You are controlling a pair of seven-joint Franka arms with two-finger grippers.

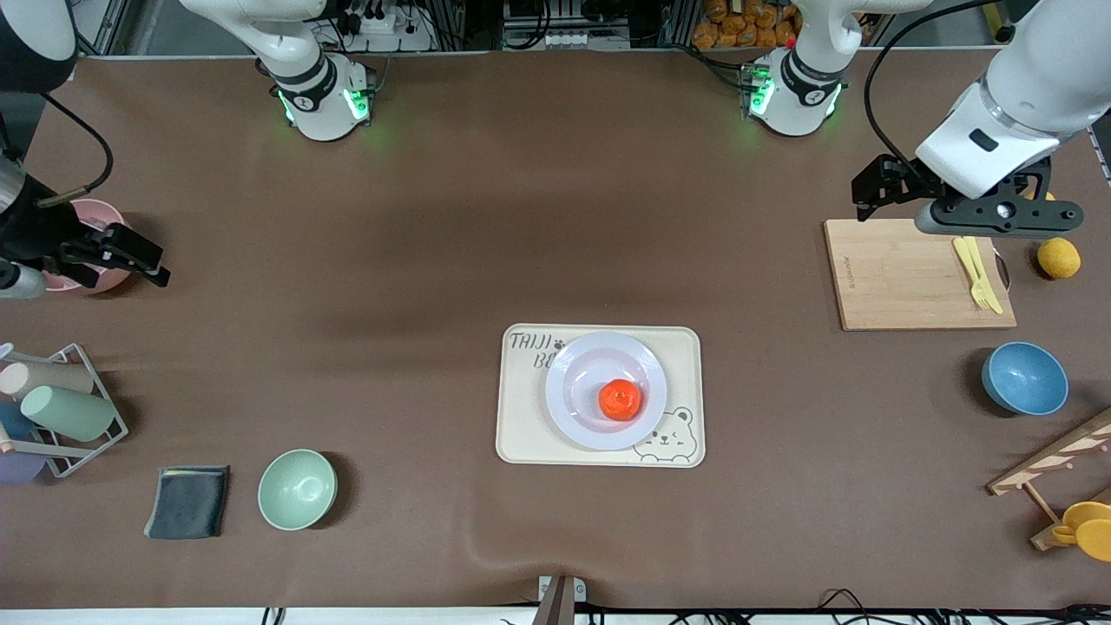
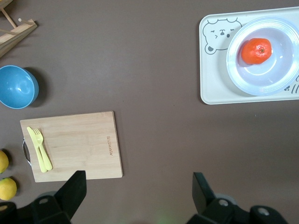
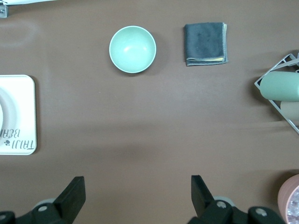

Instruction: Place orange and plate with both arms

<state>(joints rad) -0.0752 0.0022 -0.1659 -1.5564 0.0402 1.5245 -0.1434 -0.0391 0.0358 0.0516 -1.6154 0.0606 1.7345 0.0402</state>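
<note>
With the orange [image 1: 620, 399] resting on the plate [image 1: 573, 382], and the plate on the bear-printed tray [image 1: 521, 434] mid-counter, the placing looks finished and both arms seem to be at the retreat step. From the tray, the left claw [image 1: 872, 193] hangs at about two o'clock over the cutting board's [image 1: 903, 278] edge, fingers spread wide and empty; the right claw [image 1: 130, 256] hangs at ten o'clock beside the pink bowl [image 1: 100, 217], equally wide and empty. Any next move probably calls only for parking.

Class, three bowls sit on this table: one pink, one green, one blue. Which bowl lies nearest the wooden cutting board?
The blue bowl, just nearer the front camera than the cutting board at the left arm's end. The green bowl and pink bowl sit toward the right arm's end.
</note>
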